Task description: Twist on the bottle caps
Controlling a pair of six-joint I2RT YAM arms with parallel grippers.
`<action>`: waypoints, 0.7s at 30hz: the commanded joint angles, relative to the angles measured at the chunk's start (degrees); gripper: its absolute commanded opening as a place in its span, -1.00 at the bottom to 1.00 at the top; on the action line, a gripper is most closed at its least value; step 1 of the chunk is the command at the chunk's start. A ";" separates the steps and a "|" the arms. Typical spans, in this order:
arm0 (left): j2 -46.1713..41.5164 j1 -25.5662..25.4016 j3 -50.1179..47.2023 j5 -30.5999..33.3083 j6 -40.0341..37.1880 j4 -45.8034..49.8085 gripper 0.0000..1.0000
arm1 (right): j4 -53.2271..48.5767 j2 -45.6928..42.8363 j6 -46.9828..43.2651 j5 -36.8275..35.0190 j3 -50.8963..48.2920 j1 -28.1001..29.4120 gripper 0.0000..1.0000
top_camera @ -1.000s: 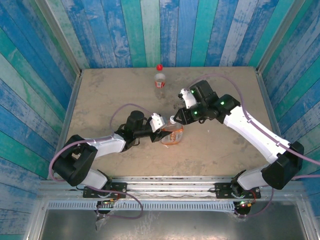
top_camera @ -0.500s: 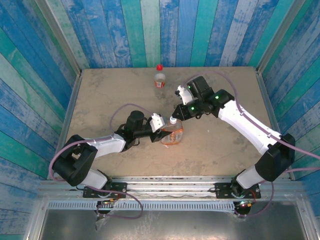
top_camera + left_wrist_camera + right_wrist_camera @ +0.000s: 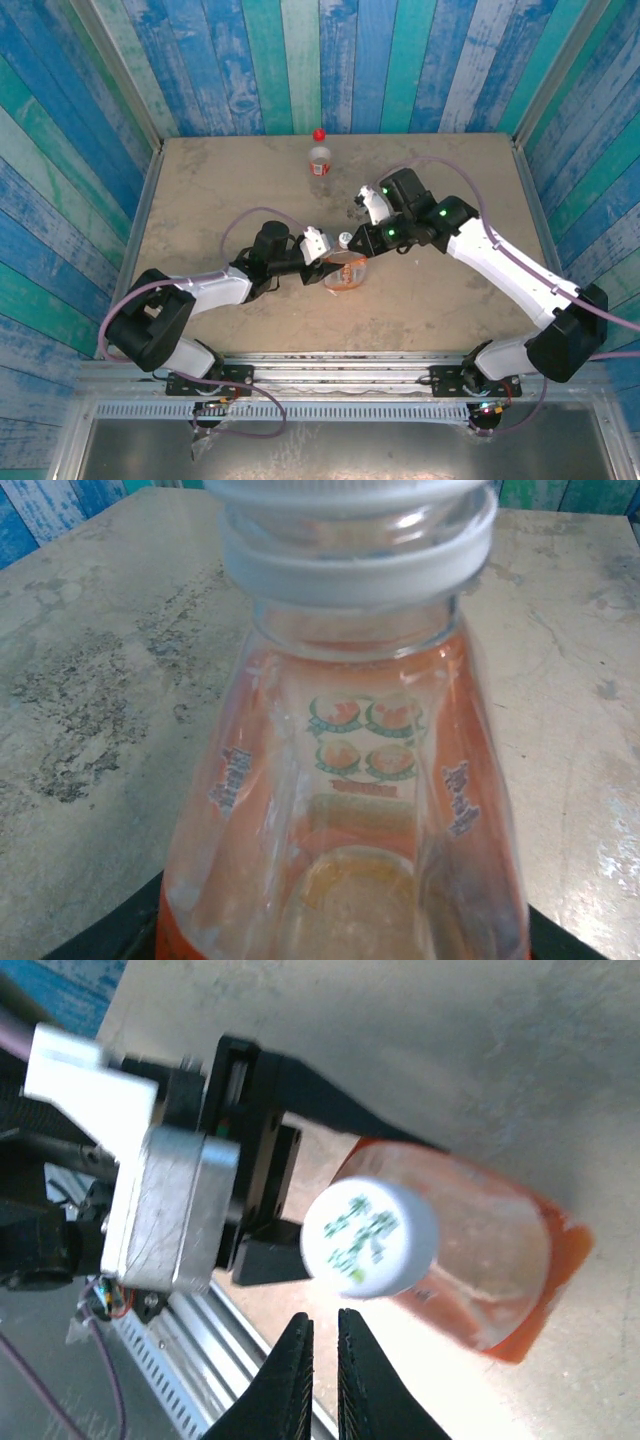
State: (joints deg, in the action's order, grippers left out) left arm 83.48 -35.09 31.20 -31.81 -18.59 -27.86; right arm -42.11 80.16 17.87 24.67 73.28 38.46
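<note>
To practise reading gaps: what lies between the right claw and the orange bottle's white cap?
Nothing: in the right wrist view the right claw sits just short of the white cap, with a bare gap between.

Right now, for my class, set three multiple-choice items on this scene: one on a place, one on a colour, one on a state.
1. Where on the table does the small bottle stand? A near edge; B far edge; C middle.
2. What colour is the cap on the orange bottle? A white; B red; C green.
3. The left gripper is: A open; B shut on the orange bottle; C shut on a loose cap.
Answers: B, it stands by the back wall; A, white seen from above; B, fingers clamp its sides.
</note>
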 commanded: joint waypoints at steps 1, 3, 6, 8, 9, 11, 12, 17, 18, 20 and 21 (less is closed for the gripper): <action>2.10 0.21 0.65 1.19 0.42 1.67 0.08 | -2.07 -1.32 -0.27 1.01 0.64 0.42 -0.71; 1.82 0.20 0.40 1.09 0.46 1.34 0.08 | -2.94 -1.23 -1.65 -0.79 2.09 0.31 -0.65; 1.43 0.21 0.08 0.80 0.34 0.80 0.08 | -3.30 -0.89 -3.39 -3.48 3.99 -0.62 -0.44; 1.42 0.20 -0.17 0.70 0.29 0.74 0.08 | -3.13 0.07 -4.08 -4.01 5.39 -1.74 -0.33; 1.42 0.22 -0.13 0.70 0.22 0.79 0.08 | -3.07 0.75 -4.51 -3.84 6.09 -2.22 -0.32; 1.29 0.20 -0.26 0.77 0.22 0.79 0.08 | -3.14 2.84 -5.65 -2.76 7.92 -2.94 -0.31; 1.23 0.20 -0.26 0.79 0.29 0.79 0.08 | -3.12 3.96 -5.97 -2.25 8.65 -3.06 -0.33; 0.65 0.20 -0.32 1.16 0.22 1.22 0.08 | -3.46 8.43 -8.15 2.74 11.00 -3.27 -0.45; 0.56 0.15 -0.35 1.17 0.15 1.31 0.08 | -3.63 8.94 -8.55 3.78 11.22 -3.24 -0.46; 0.47 0.20 -0.35 1.28 0.22 1.36 0.08 | -4.16 9.52 -9.62 5.72 11.14 -3.24 -0.50; 0.62 0.20 -0.35 1.25 0.21 1.33 0.08 | -4.34 9.66 -9.81 6.32 10.83 -3.28 -0.54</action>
State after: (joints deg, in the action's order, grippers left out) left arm 83.50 -35.09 31.22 -31.57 -18.33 -27.92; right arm -44.58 89.52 10.50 26.85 83.26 35.14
